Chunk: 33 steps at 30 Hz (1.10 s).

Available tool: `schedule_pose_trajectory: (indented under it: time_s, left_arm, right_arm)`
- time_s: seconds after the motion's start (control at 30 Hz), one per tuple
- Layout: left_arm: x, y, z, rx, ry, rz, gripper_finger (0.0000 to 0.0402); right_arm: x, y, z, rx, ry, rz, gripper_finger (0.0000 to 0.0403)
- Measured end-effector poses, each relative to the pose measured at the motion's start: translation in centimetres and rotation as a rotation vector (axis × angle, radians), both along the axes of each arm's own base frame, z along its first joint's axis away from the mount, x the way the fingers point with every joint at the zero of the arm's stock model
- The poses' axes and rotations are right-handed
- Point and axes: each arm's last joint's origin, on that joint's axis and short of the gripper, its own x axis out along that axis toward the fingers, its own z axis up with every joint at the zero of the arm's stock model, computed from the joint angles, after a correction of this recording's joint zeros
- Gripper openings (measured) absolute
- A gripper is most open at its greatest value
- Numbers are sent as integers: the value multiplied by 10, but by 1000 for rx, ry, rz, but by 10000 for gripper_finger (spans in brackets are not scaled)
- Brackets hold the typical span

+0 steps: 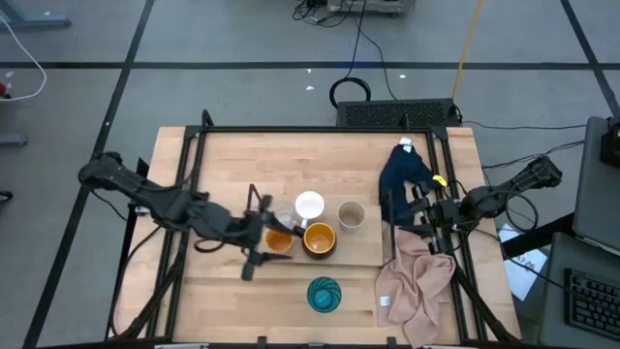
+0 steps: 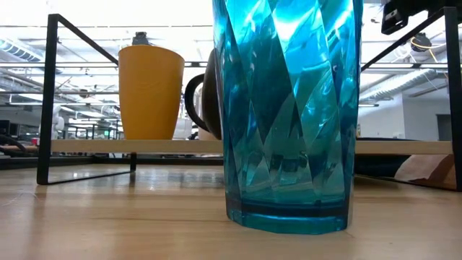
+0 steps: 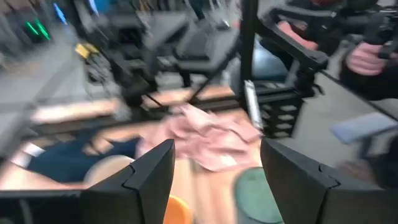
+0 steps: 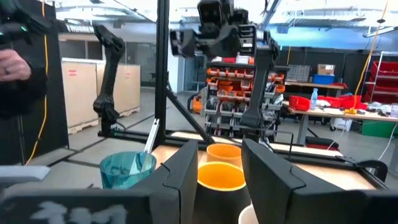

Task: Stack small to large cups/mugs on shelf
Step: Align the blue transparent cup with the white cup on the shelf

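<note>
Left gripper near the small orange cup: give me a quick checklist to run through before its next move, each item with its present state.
1. Left gripper at the small orange cup: not ok, still well above it.
2. Its jaws open: ok, spread in the left wrist view.
3. Cup actually between the jaws: not ok, not yet.
4. Neighbours crowding the cup: not ok; the dark mug with yellow inside and the white handled mug stand close.
5. Teal patterned cup on the shelf: not ok, still on the tabletop in front.
6. Right gripper out of the way: ok, over the cloths.
</note>
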Motion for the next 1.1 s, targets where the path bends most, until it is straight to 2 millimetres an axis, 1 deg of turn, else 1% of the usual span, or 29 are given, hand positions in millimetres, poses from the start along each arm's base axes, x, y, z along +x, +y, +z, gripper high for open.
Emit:
schedule_pose_trajectory:
  time_s: [0.07, 0.17, 0.27, 0.4, 0.6, 0.73, 0.8, 0.93, 1.1]
  left_arm:
    - [13, -5, -1, -50, 74, -13, 237]
    - [33, -12, -11, -78, 204, 1, 237]
    - [51, -19, -27, -70, 311, 25, 237]
    - [74, -26, -42, -94, 364, 30, 237]
    - [101, -31, -72, -226, 500, -6, 237]
    - [112, -38, -86, -279, 565, -32, 237]
    - [114, -40, -90, -297, 582, -35, 237]
    - [115, -41, -94, -308, 607, -27, 237]
    - [110, -40, -103, -299, 704, 15, 237]
  right_arm:
    - [0, 0, -2, -9, 19, 0, 116]
    - [1, 0, -4, -20, 39, 0, 116]
    - [1, 0, -5, -26, 51, 0, 116]
    - [1, 0, -7, -56, 56, -2, 116]
    - [1, 0, -7, -78, 61, -4, 116]
    - [1, 0, -9, -84, 73, -4, 116]
    - [1, 0, -9, -84, 73, -4, 116]
    - [1, 0, -9, -86, 77, -4, 116]
    - [1, 1, -9, -87, 78, -1, 116]
